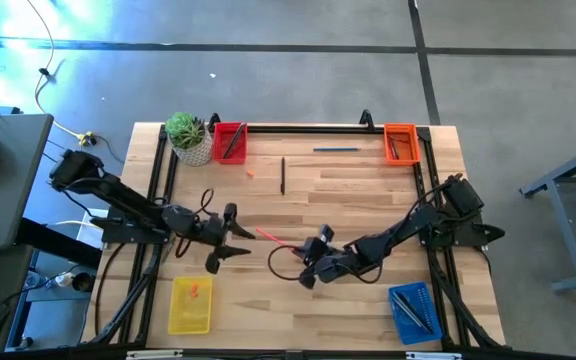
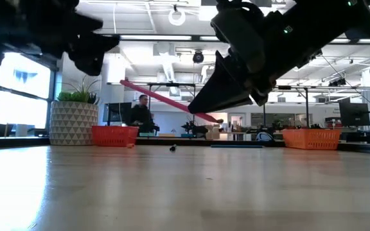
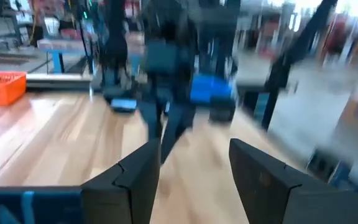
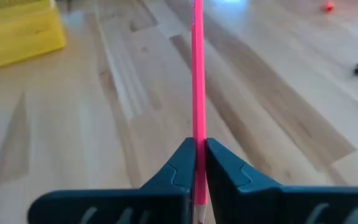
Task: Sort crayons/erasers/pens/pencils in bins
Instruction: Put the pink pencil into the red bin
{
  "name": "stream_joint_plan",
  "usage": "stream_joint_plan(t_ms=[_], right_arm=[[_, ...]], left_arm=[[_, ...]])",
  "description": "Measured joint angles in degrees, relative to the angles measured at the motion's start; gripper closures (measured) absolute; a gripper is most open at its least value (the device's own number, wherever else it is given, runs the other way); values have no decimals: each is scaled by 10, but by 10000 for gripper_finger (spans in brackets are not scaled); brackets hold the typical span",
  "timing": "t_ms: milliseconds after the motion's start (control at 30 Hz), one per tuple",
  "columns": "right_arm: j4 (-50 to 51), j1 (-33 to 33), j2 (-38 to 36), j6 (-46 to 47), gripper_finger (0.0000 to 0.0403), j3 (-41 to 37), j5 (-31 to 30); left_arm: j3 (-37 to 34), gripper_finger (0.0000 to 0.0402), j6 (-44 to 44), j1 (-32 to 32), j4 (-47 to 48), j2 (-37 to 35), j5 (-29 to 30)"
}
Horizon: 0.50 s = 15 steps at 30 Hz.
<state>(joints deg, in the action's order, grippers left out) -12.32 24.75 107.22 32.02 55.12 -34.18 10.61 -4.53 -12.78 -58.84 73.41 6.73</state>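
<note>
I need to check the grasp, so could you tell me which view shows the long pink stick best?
The right wrist view: the right gripper pinches the pink stick between its fingers. The high view shows it small, the low view held above the table; the left wrist view misses it.

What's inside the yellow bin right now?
In the high view the yellow bin holds a couple of small red-orange erasers near its far end; the rest of its floor looks bare. The right wrist view shows only the bin's outer wall, so nothing more can be confirmed.
</note>
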Motion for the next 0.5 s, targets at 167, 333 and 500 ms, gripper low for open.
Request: stream_joint_plan(t_ms=[167,333,500], right_arm=[[0,0,0,-16,392,0,33],[11,0,0,-21,392,1,46],[13,0,-1,-23,392,1,56]], left_arm=[[64,220,97,-39,220,-15,70],[185,220,183,-111,454,-8,197],[296,220,219,-160,629,29,267]])
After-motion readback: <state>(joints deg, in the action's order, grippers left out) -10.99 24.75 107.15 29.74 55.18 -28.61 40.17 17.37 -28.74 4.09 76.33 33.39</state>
